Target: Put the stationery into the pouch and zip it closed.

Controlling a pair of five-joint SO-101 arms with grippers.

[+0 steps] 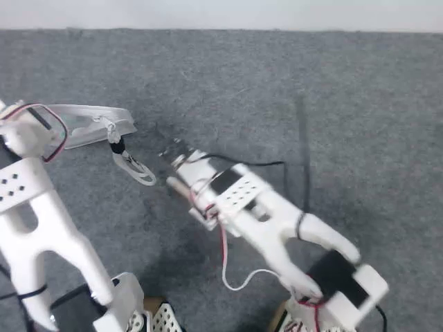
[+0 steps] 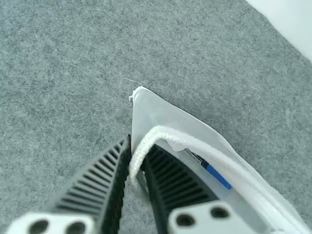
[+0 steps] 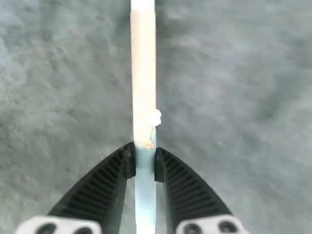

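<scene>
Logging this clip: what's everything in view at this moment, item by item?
pouch: one, translucent white, at the table's left, its edge pinched in the left gripper.
blue item: one, blue with a dark end, seen through the pouch wall; too little shows to say what it is.
white loop: one, white, hanging from the pouch's end near a black bead.
pen-like stick: one, white with a pale blue lower part, held in the right gripper near the table's middle.
table cover: one, grey, felt-like, under everything.
left gripper: black ribbed fingers, shut on the pouch.
right gripper: black ribbed fingers, shut on the pen-like stick.
</scene>
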